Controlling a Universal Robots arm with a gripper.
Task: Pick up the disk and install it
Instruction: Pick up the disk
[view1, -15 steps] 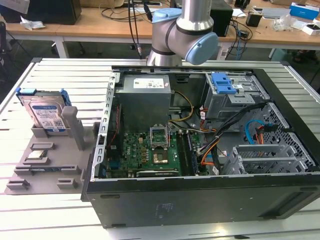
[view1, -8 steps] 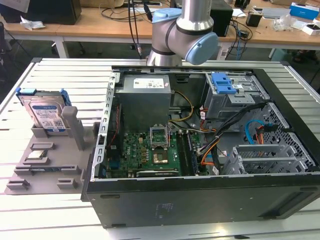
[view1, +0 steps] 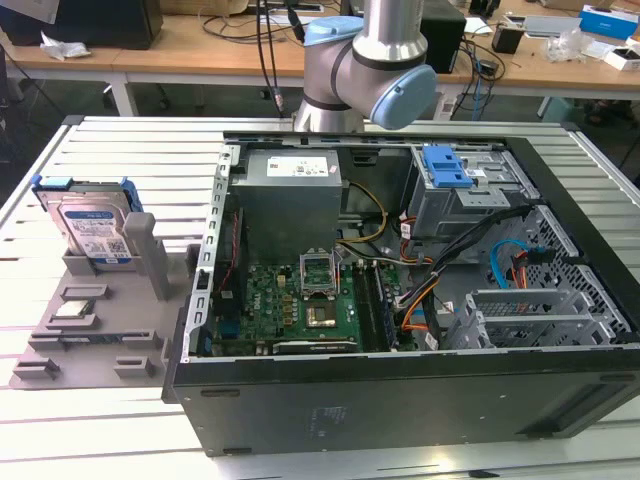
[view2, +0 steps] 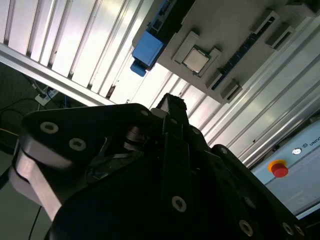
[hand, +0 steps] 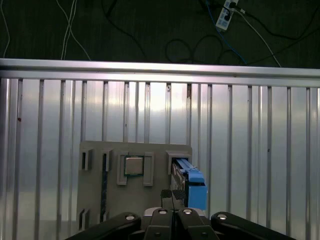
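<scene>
Our dark two-fingered gripper (hand: 172, 196) hangs well above the table with its fingertips drawn together and nothing between them. It touches nothing. In both wrist views it looks down on the grey plastic parts holder (hand: 95, 200).

The disk (view1: 95, 225), a flat silver hard drive with a white-and-blue label and blue plastic rails round its edges, stands upright in a slot of that holder. This is on the exterior view's left, right beside the open black computer case (view1: 400, 410). In the first wrist view we see the disk (hand: 192, 182) edge-on, close beside the fingertips in the picture but far below them. The small square silver chip (hand: 133, 166) lies in its own pocket near the disk. Nothing has been picked up yet, so we judge the task to be at its very start.

We see several risks:

- **Closed jaws:** If they came down as they are, they would strike the disk's upper edge instead of straddling it.
- **Plastic rails:** A grasp on these alone could flex or slip.
- **Off-square pull:** This could wedge the disk in its slot and drag the holder across the slatted aluminium table (view1: 120, 150).
- **Loose cables:** The black and orange cables (view1: 470, 250) beside the grey metal drive cage (view1: 465, 195) could snag a carried disk.
</scene>
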